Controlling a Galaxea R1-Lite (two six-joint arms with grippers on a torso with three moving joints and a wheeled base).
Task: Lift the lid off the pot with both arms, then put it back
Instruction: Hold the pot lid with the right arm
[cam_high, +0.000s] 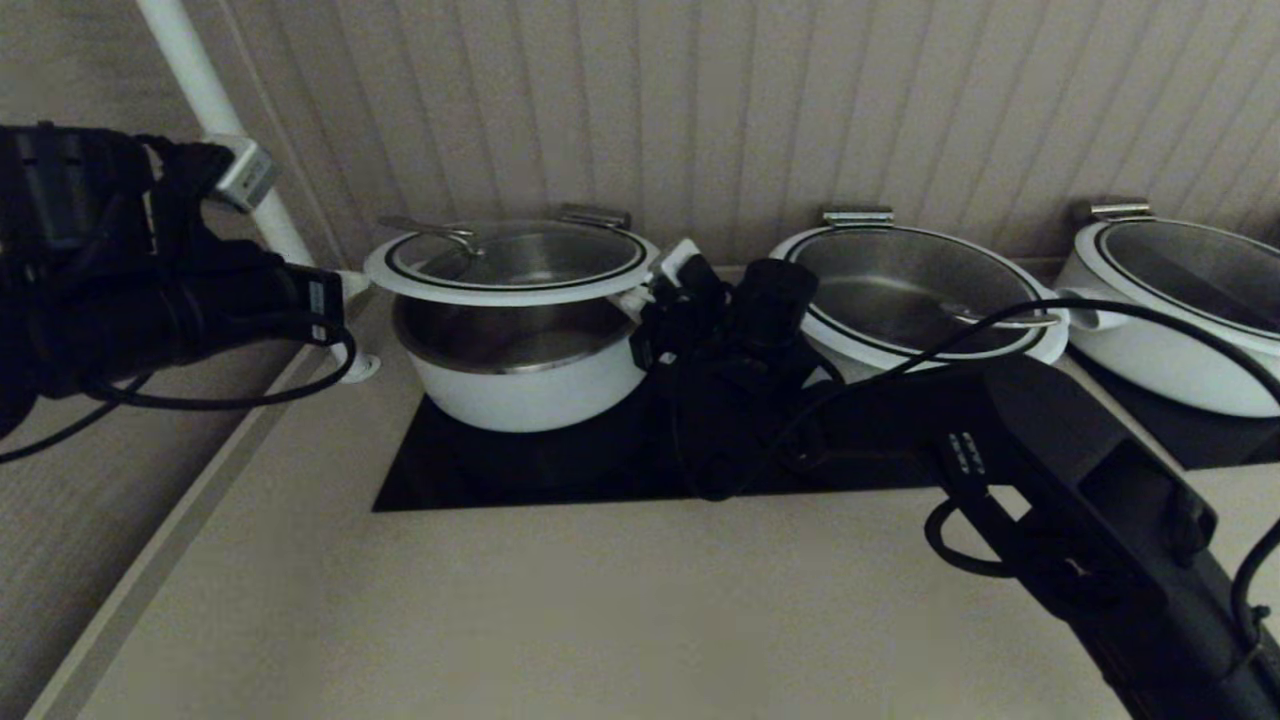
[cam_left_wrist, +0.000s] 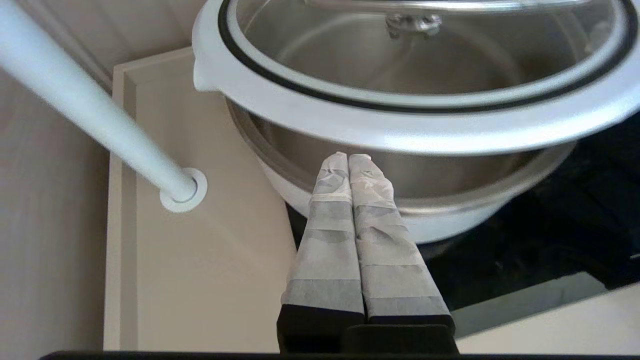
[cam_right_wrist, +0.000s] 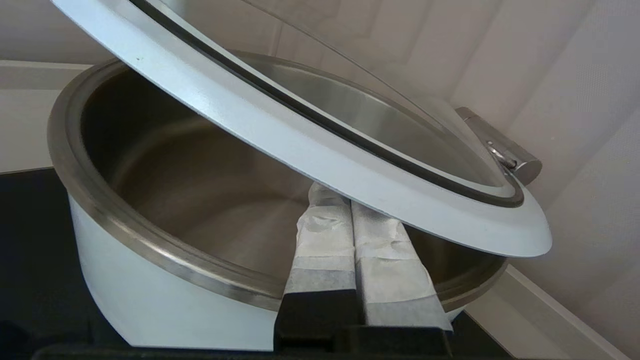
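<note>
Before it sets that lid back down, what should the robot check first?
1. Lid raised off the pot: ok, tilted with a gap showing.
2. Right gripper under the lid's rim: ok, fingers shut.
3. Left gripper bearing the lid: cannot tell; its shut tips sit just below the rim.
4. Pot empty inside: ok.
5. Pot sitting on the black cooktop: ok.
</note>
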